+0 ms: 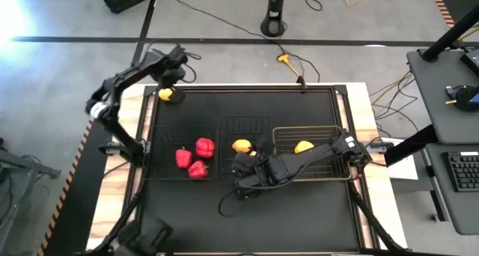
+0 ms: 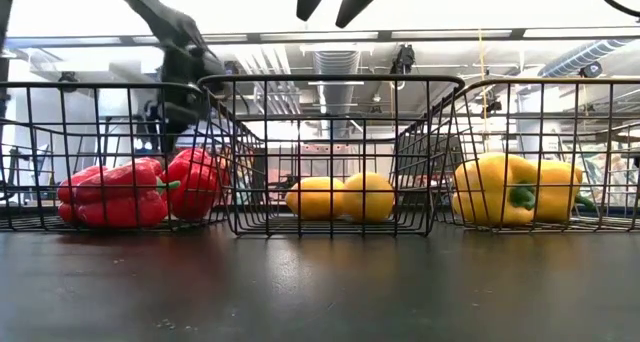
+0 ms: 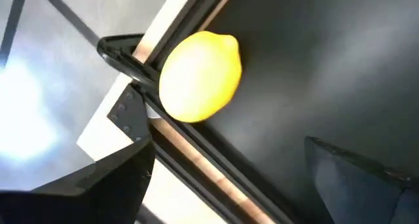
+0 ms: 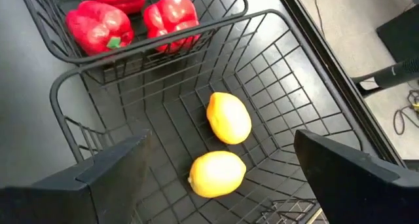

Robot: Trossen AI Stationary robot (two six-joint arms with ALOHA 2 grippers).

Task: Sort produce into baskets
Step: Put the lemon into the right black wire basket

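Two dark jointed arms (image 1: 120, 99), broad matte-black fingers (image 4: 98, 178).

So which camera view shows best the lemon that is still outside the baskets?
The left wrist view: the lemon fills the picture's middle, lying at the table's far-left edge rail, ahead of the left gripper. The high view shows it only small, under that gripper. The low view and right wrist view do not show it.
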